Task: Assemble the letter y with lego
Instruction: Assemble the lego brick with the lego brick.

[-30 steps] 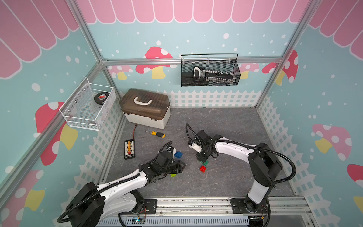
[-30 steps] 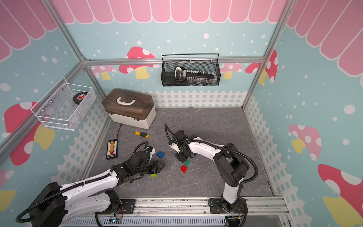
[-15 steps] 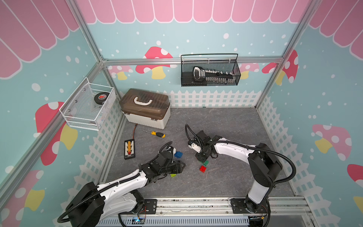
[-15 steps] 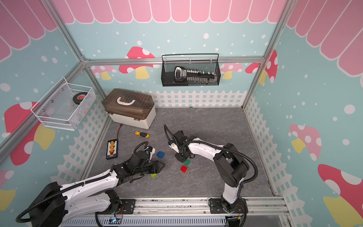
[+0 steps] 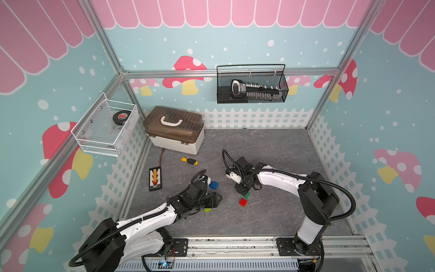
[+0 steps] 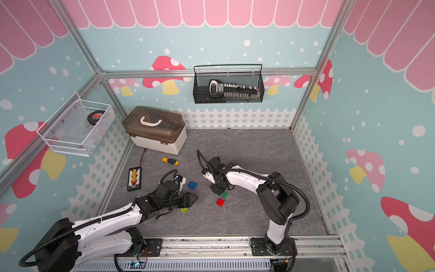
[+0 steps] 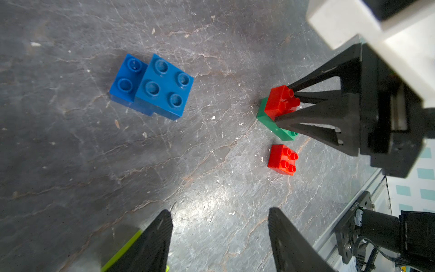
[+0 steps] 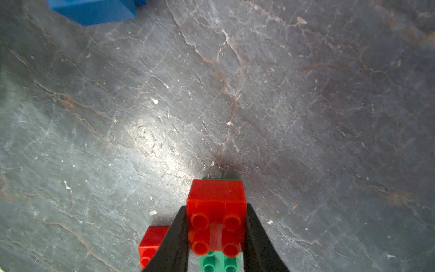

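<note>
White wire basket (image 5: 77,139) on the left wall carries a black roll of tape. Next along, a toolbox (image 5: 174,131) with a smoky brown lid stands at the back of the grey slate-patterned mat (image 5: 270,150). In front of it lie a black connector strip (image 5: 155,178) and a yellow-handled screwdriver (image 5: 188,160), well apart from the lego. The left gripper (image 7: 219,219) hangs low over the mat with its jaws spread and nothing between them. A lime-green brick (image 7: 127,249) lies at the outer side of one finger (image 7: 162,235), partly hidden, and whether they touch cannot be told. Just beyond the gripper sit the two blue bricks (image 7: 153,87), joined, one overlapping half of the other. Further right, the right gripper (image 8: 216,235) points down at the mat and pinches a red brick (image 8: 216,200) by two opposite sides. That brick sits on one end of the longer dark-green brick (image 7: 276,128), which lies flat on the mat with its other studs bare. A second red brick (image 7: 282,159) lies loose just beside the dark-green one, on the side toward the rail, not touching it. On the back wall hangs a black mesh basket (image 5: 251,99) holding a socket set.
</note>
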Motion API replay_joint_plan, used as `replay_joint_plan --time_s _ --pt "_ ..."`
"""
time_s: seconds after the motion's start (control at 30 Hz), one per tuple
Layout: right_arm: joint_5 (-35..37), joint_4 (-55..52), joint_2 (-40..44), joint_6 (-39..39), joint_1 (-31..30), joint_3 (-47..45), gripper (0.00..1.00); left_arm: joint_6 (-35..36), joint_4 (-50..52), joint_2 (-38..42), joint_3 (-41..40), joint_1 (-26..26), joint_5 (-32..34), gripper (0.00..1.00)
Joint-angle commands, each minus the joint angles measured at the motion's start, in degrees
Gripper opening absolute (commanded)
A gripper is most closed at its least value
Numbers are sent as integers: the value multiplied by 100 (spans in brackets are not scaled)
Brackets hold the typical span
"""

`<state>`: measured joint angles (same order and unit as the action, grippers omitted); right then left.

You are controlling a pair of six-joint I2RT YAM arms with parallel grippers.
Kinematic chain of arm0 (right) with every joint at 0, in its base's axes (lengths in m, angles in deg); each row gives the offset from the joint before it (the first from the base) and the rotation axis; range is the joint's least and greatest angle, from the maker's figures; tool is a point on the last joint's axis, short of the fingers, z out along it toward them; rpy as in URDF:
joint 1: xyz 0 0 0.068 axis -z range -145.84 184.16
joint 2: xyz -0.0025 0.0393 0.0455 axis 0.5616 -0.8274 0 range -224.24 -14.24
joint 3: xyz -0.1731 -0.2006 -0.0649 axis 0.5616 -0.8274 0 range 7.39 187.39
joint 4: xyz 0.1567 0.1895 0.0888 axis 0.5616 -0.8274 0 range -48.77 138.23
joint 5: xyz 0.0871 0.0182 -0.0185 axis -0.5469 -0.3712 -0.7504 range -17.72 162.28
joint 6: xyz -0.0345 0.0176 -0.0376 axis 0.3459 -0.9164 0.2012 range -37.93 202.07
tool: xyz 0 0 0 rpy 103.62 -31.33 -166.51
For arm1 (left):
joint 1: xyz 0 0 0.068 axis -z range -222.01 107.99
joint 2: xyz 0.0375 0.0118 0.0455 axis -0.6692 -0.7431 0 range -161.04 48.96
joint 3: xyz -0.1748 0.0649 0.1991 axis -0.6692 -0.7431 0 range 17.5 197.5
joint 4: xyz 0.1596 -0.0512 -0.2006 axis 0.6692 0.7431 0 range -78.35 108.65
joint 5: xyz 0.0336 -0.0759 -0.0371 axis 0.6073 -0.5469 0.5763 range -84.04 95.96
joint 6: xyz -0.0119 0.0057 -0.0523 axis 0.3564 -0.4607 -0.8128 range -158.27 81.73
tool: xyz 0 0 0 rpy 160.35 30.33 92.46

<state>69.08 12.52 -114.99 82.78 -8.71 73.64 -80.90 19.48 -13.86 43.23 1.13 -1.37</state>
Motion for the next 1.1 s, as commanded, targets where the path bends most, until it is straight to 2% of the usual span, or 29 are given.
replay_joint_plan --time_s 0.0,0.23,0.7,1.07 --pt "-100 -539 -94 130 -55 -169 26 -11 -97 51 -120 -33 74 67" --pt "-411 -314 -318 21 -55 -132 26 -17 -85 95 -135 -33 100 67" --pt "225 -633 -323 324 -42 45 26 28 -54 49 -86 -33 111 67" --pt "-27 -579 -459 367 -37 19 26 35 -51 116 -97 -42 133 66"
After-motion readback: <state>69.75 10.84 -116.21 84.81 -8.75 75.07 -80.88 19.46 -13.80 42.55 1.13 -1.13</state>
